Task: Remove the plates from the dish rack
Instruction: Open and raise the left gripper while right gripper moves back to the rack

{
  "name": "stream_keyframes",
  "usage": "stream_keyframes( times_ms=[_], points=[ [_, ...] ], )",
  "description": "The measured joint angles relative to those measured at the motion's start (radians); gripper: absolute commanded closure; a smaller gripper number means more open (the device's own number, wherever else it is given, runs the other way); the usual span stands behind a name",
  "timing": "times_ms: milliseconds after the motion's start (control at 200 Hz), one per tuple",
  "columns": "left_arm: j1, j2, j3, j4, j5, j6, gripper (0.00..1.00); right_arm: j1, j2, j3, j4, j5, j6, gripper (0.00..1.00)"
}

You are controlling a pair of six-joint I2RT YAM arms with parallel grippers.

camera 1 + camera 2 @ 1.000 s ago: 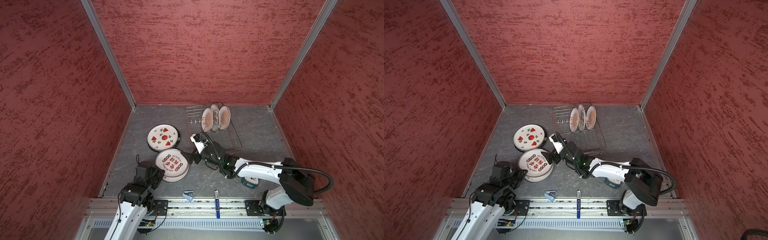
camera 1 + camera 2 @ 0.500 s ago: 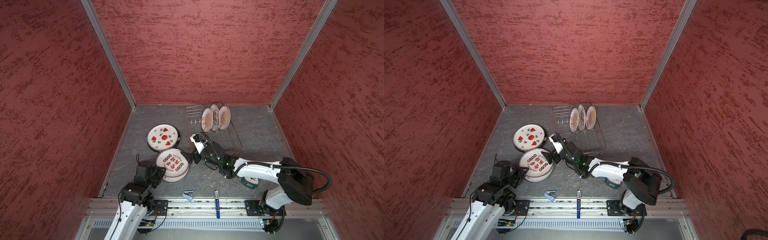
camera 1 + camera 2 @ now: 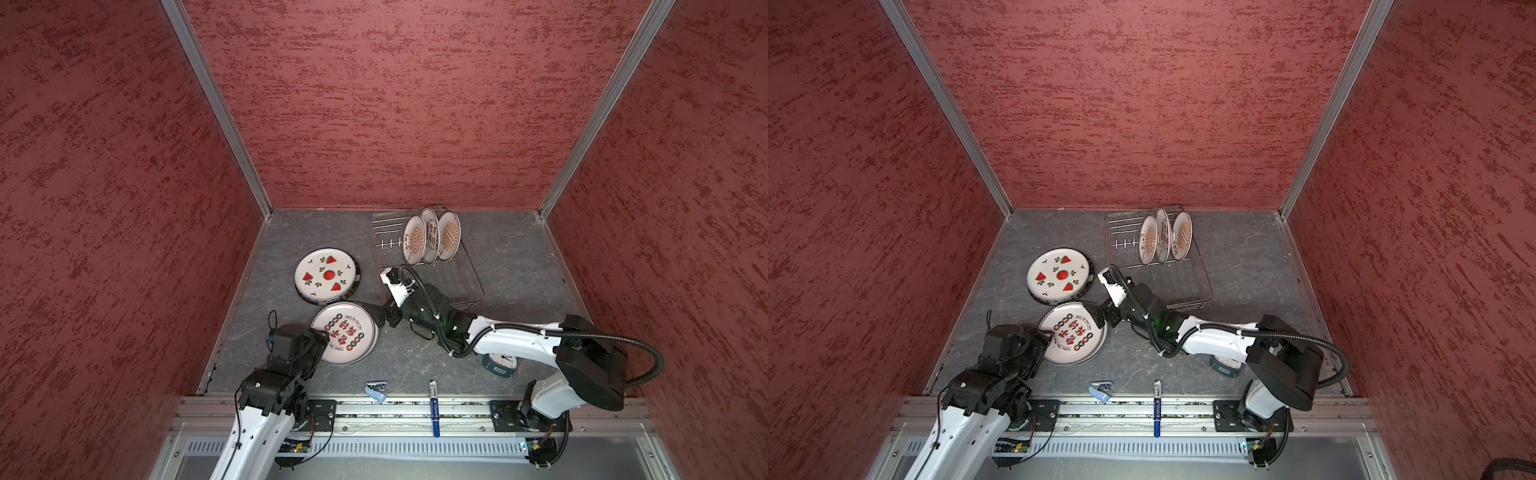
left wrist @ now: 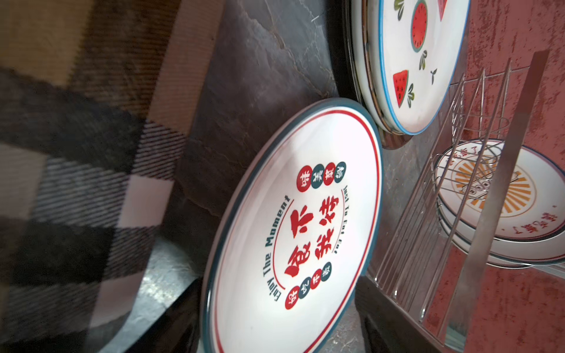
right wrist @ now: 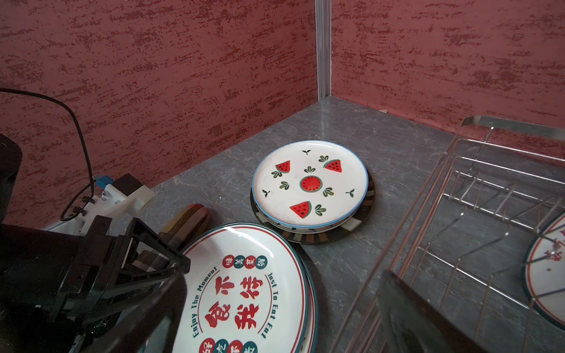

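Your left claw (image 3: 320, 334) stands wide at the left rim of the lettered plate (image 3: 345, 332). Its black fingers (image 5: 186, 218) are parted and grip nothing. Your right claw (image 3: 380, 316) is wide too, empty, at that plate's right rim. The plate lies flat on another on the counter (image 3: 519, 270), just beside the melon plate (image 3: 326, 274) stack. Three plates (image 3: 432, 241) stand upright in the rack (image 3: 457, 274), at its far end.
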Motion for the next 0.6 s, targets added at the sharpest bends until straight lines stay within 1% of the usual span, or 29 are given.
stream_keyframes(
  times_ms=[160, 321, 406, 601],
  points=[
    [0.000, 0.000, 0.000, 0.000, -0.024, -0.001, 0.18, 0.000, 0.000, 0.000, 0.001, 0.004, 0.000, 0.02],
    [0.000, 0.000, 0.006, 0.003, -0.037, 0.000, 0.21, 0.000, 0.000, 0.000, 0.001, 0.018, 0.000, 0.02],
    [-0.002, 0.009, 0.006, 0.014, -0.031, 0.000, 0.22, 0.000, 0.000, 0.000, 0.001, 0.023, -0.001, 0.02],
    [-0.016, 0.039, 0.010, 0.018, -0.053, 0.000, 0.15, 0.000, 0.000, 0.000, 0.001, 0.048, 0.000, 0.01]
  ],
)
